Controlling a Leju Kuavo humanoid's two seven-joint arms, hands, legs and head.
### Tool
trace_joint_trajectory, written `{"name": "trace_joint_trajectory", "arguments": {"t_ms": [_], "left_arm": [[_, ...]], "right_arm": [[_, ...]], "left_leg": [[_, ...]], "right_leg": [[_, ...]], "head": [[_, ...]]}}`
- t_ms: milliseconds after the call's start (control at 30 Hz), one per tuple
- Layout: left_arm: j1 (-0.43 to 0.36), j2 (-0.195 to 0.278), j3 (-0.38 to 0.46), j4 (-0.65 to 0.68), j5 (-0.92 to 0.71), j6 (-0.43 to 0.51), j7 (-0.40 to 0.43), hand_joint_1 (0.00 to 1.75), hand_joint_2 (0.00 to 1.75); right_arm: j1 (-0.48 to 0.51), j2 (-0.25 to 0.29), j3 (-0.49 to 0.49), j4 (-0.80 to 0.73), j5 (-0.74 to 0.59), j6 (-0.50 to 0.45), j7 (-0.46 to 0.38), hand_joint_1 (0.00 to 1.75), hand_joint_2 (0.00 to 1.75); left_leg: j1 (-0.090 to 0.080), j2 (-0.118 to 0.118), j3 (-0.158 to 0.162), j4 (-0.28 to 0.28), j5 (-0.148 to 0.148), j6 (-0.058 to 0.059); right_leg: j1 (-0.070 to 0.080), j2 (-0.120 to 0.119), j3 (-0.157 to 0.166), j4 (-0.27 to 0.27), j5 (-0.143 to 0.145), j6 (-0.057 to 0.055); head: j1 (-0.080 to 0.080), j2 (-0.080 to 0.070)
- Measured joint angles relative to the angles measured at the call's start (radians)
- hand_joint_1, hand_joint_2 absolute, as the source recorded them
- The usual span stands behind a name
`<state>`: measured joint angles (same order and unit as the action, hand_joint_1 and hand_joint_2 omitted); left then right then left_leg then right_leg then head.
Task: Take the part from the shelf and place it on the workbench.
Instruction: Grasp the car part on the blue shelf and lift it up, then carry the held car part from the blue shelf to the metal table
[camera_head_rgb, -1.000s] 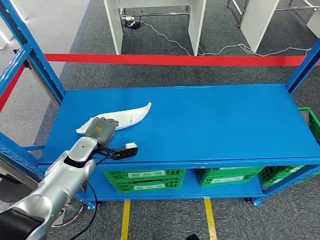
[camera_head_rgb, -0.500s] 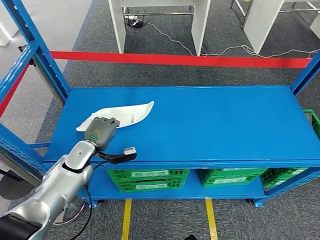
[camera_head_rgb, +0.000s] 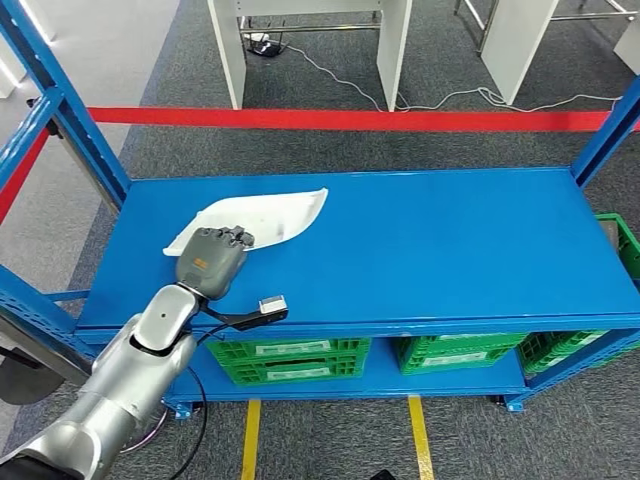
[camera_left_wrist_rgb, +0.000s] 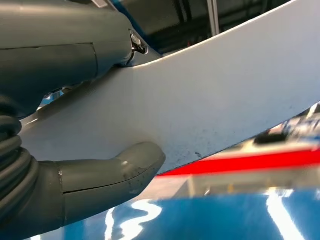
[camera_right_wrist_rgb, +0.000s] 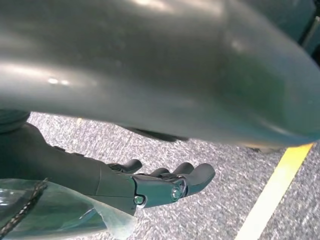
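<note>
At the lower left of the head view, your left arm reaches up from the corner and ends in the left hand (camera_head_rgb: 213, 260), whose fingers are wrapped over the near edge of the white part (camera_head_rgb: 260, 216); the left wrist view confirms the hold, with the thick thumb (camera_left_wrist_rgb: 113, 172) pressed under the pale panel and darker fingers (camera_left_wrist_rgb: 68, 60) bearing on its other face, so that hand is holding the part. Your right hand (camera_right_wrist_rgb: 166, 185) hangs beside you over grey carpet, fingers loosely extended and apart, with nothing in it. Farther up the frame, the part sits in the upper left of the blue shelf (camera_head_rgb: 453, 240), and compared with a second ago it looks different: its far tip has moved toward the frame's centre and closer to the top, and you now see a broad white face where before there was a thin curved sliver lying flat. I read that as the part being tilted up and lifted off the shelf top, though you cannot tell from here whether its left end has fully cleared the surface. The hand too has shifted slightly up and right. For the task, the grasp looks made and the lift begun; the carry to the workbench is all yet to do. Beyond the shelf lie a red barrier belt (camera_head_rgb: 340, 120) and white table legs (camera_head_rgb: 394, 50).
</note>
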<state>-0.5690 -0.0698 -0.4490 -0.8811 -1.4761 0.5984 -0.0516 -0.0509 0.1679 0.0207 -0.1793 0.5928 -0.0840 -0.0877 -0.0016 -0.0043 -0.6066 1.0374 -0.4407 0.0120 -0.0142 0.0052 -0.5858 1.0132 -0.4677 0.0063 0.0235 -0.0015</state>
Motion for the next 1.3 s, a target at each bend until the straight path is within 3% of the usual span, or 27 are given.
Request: {"name": "trace_joint_trajectory", "arguments": {"t_ms": [100, 167, 267, 300, 333, 367, 467, 533, 633, 667, 733, 800, 833, 867, 900, 967, 1000, 1033, 1133, 1167, 1200, 1300], "left_arm": [[0.058, -0.014, 0.0, -0.103, 0.058, 0.047, -0.037, 1.75, 1.75], [0.111, -0.031, -0.003, -0.2, 0.104, 0.078, -0.066, 1.75, 1.75], [0.188, -0.054, -0.016, -0.337, 0.146, 0.097, -0.118, 1.75, 1.75], [0.213, -0.06, -0.021, -0.374, 0.155, 0.097, -0.139, 1.75, 1.75], [0.236, -0.067, -0.025, -0.41, 0.168, 0.098, -0.164, 1.75, 1.75], [0.259, -0.075, -0.029, -0.444, 0.189, 0.098, -0.194, 1.75, 1.75], [0.316, -0.099, -0.048, -0.53, 0.311, 0.098, -0.289, 1.75, 1.75], [0.356, -0.112, -0.071, -0.576, 0.424, 0.098, -0.346, 1.75, 1.75], [0.423, -0.131, -0.106, -0.63, 0.536, 0.099, -0.402, 1.75, 1.75], [0.435, -0.134, -0.113, -0.641, 0.545, 0.099, -0.409, 1.75, 1.75], [0.447, -0.137, -0.124, -0.657, 0.554, 0.099, -0.415, 1.75, 1.75], [0.463, -0.138, -0.129, -0.669, 0.581, 0.099, -0.425, 1.75, 1.75], [0.472, -0.137, -0.131, -0.673, 0.606, 0.099, -0.435, 1.75, 1.75], [0.48, -0.136, -0.134, -0.675, 0.636, 0.099, -0.448, 1.75, 1.75], [0.483, -0.135, -0.136, -0.675, 0.667, 0.099, -0.463, 1.75, 1.75], [0.484, -0.134, -0.144, -0.675, 0.725, 0.099, -0.492, 1.75, 1.75], [0.484, -0.134, -0.148, -0.676, 0.75, 0.099, -0.505, 1.75, 1.75], [0.484, -0.134, -0.153, -0.677, 0.774, 0.099, -0.515, 1.75, 1.75], [0.485, -0.132, -0.163, -0.677, 0.845, 0.094, -0.538, 1.75, 1.75], [0.486, -0.131, -0.166, -0.677, 0.873, 0.089, -0.546, 1.75, 1.75], [0.486, -0.131, -0.169, -0.677, 0.898, 0.082, -0.554, 1.75, 1.75], [0.486, -0.13, -0.176, -0.677, 0.937, 0.069, -0.571, 1.75, 1.75]], "right_arm": [[0.0, 0.01, -0.006, 0.0, 0.002, -0.031, 0.008, 0.0, 0.0], [0.0, 0.018, -0.012, 0.0, 0.004, -0.045, 0.014, 0.0, 0.0], [0.0, 0.024, -0.02, 0.0, 0.005, -0.052, 0.018, 0.0, 0.0], [0.001, 0.024, -0.022, 0.0, 0.005, -0.054, 0.02, 0.0, 0.0], [0.001, 0.024, -0.024, 0.0, 0.006, -0.055, 0.02, 0.0, 0.0], [0.002, 0.024, -0.026, 0.0, 0.006, -0.056, 0.021, 0.0, 0.0], [-0.001, 0.025, -0.036, 0.0, 0.007, -0.06, 0.018, 0.0, 0.0], [-0.002, 0.027, -0.044, 0.0, 0.004, -0.068, 0.012, 0.0, 0.0], [0.001, 0.032, -0.056, 0.0, 0.001, -0.077, 0.007, 0.0, 0.0], [0.001, 0.033, -0.059, 0.0, 0.0, -0.078, 0.007, 0.0, 0.0], [0.0, 0.035, -0.064, 0.0, 0.0, -0.078, 0.006, 0.0, 0.0], [0.0, 0.035, -0.069, 0.0, 0.0, -0.079, 0.004, 0.0, 0.0], [0.0, 0.035, -0.072, 0.0, 0.0, -0.081, 0.002, 0.0, 0.0], [0.0, 0.035, -0.074, 0.0, 0.0, -0.083, 0.001, 0.0, 0.0], [0.0, 0.036, -0.077, 0.0, 0.0, -0.086, -0.001, 0.0, 0.0], [-0.001, 0.038, -0.082, 0.0, 0.001, -0.091, -0.003, 0.0, 0.0], [-0.001, 0.04, -0.084, 0.0, 0.001, -0.093, -0.003, 0.0, 0.0], [-0.001, 0.042, -0.086, -0.001, 0.002, -0.095, -0.004, 0.0, 0.0], [0.0, 0.046, -0.093, -0.001, 0.003, -0.106, -0.009, 0.0, 0.0], [0.0, 0.047, -0.096, 0.0, 0.003, -0.112, -0.012, 0.0, 0.0], [0.0, 0.048, -0.099, 0.0, 0.002, -0.118, -0.015, 0.0, 0.0], [0.0, 0.048, -0.108, 0.0, 0.001, -0.127, -0.021, 0.0, 0.0]], "left_leg": [[-0.001, 0.0, 0.006, -0.019, -0.004, 0.011], [0.003, 0.002, 0.012, -0.029, 0.002, 0.022], [0.003, 0.004, 0.012, -0.03, 0.007, 0.031], [0.003, 0.004, 0.01, -0.029, 0.007, 0.031], [0.002, 0.004, 0.009, -0.028, 0.007, 0.031], [0.002, 0.004, 0.007, -0.025, 0.007, 0.031], [-0.001, 0.003, 0.003, -0.016, 0.005, 0.026], [-0.005, 0.002, -0.002, -0.01, 0.007, 0.017], [-0.004, 0.001, -0.007, -0.006, 0.01, 0.002], [-0.003, 0.001, -0.014, 0.006, -0.005, -0.003], [0.0, 0.001, -0.041, 0.083, -0.076, -0.014], [0.002, 0.001, -0.07, 0.202, -0.157, -0.02], [0.002, 0.001, -0.071, 0.237, -0.177, -0.02], [0.002, 0.001, -0.055, 0.236, -0.177, -0.017], [0.001, 0.001, -0.018, 0.195, -0.163, -0.012], [-0.004, 0.002, 0.081, 0.055, -0.128, 0.005], [-0.008, 0.003, 0.115, -0.002, -0.116, 0.013], [-0.012, 0.003, 0.131, -0.033, -0.11, 0.019], [-0.017, 0.005, 0.121, -0.049, -0.081, 0.032], [-0.015, 0.006, 0.113, -0.056, -0.066, 0.037], [-0.012, 0.008, 0.103, -0.063, -0.05, 0.041], [-0.01, 0.009, 0.056, -0.067, -0.009, 0.048]], "right_leg": [[-0.001, -0.002, -0.003, -0.003, -0.002, 0.017], [-0.001, -0.002, -0.02, 0.034, -0.032, 0.027], [-0.002, -0.003, -0.101, 0.215, -0.129, 0.034], [-0.002, -0.004, -0.123, 0.264, -0.146, 0.035], [-0.002, -0.004, -0.128, 0.28, -0.144, 0.036], [-0.002, -0.004, -0.114, 0.255, -0.123, 0.036], [-0.003, -0.003, -0.008, 0.058, -0.04, 0.032], [-0.002, 0.0, 0.024, 0.004, -0.027, 0.024], [-0.001, 0.001, 0.018, 0.005, -0.014, 0.007], [-0.002, -0.001, 0.012, 0.004, -0.008, 0.0], [-0.004, -0.006, -0.003, 0.003, 0.005, -0.011], [-0.002, -0.008, -0.021, 0.003, 0.018, -0.015], [-0.001, -0.009, -0.031, 0.003, 0.026, -0.015], [0.0, -0.009, -0.041, 0.003, 0.034, -0.014], [0.003, -0.009, -0.052, 0.004, 0.044, -0.014], [0.007, -0.009, -0.07, 0.003, 0.063, -0.011], [0.008, -0.009, -0.074, 0.002, 0.072, -0.007], [0.007, -0.01, -0.076, -0.001, 0.081, -0.001], [0.001, -0.012, -0.078, -0.013, 0.104, 0.019], [0.001, -0.011, -0.085, -0.008, 0.091, 0.024], [0.001, -0.009, -0.096, 0.013, 0.059, 0.029], [0.0, -0.007, -0.14, 0.189, -0.095, 0.04]], "head": [[0.0, 0.0], [0.003, 0.0], [0.007, 0.0], [0.007, 0.0], [0.007, 0.0], [0.007, 0.0], [0.007, 0.0], [0.006, 0.0], [0.006, 0.0], [0.005, 0.0], [0.002, 0.0], [0.001, 0.0], [0.001, 0.0], [0.001, 0.0], [0.001, 0.0], [0.002, 0.0], [0.003, 0.0], [0.002, 0.0], [-0.002, 0.0], [-0.001, 0.0], [0.0, 0.0], [0.006, 0.0]]}}
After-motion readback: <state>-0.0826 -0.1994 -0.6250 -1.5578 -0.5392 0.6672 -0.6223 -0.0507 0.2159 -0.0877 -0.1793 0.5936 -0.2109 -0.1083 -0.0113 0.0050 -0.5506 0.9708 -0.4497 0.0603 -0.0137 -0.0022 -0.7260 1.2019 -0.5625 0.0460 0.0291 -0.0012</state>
